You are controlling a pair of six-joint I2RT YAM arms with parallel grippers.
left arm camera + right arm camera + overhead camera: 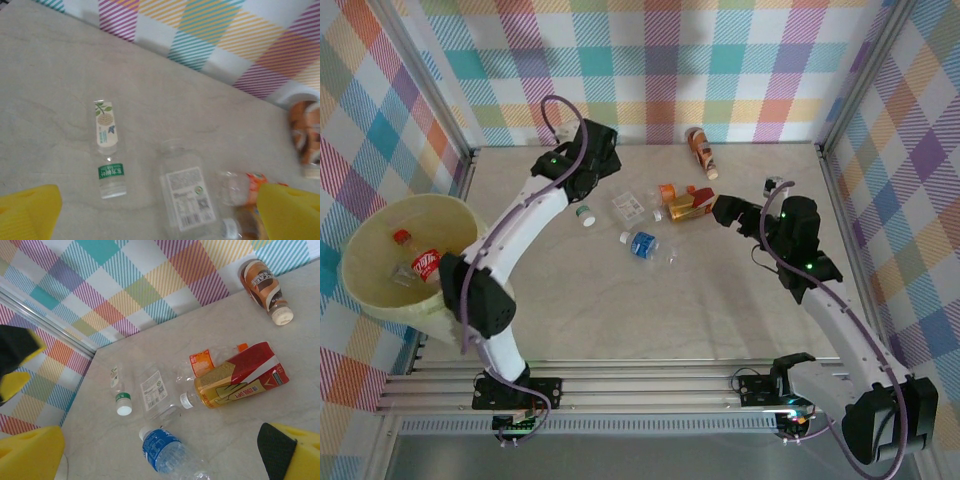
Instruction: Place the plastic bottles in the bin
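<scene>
Several plastic bottles lie mid-table: a small green-banded one (586, 213) (109, 150) (120, 395), a clear one with a white label (630, 208) (187, 195) (154, 390), a blue-labelled one (642, 243) (162, 447), an orange-labelled one (670, 192) (202, 362) and a red-and-gold one (692, 203) (240, 377). A brown bottle (701, 152) (262, 287) lies by the back wall. The pale bin (380, 290) at the left holds a red-labelled bottle (423, 263). My left gripper (585, 175) (160, 215) hovers open above the clear bottle. Just right of the red-and-gold bottle, my right gripper (730, 212) (160, 455) is open and empty.
Checked walls close the back and both sides. The bin hangs off the table's left edge, beside the left arm's base. Bare tabletop runs along the front (650, 320).
</scene>
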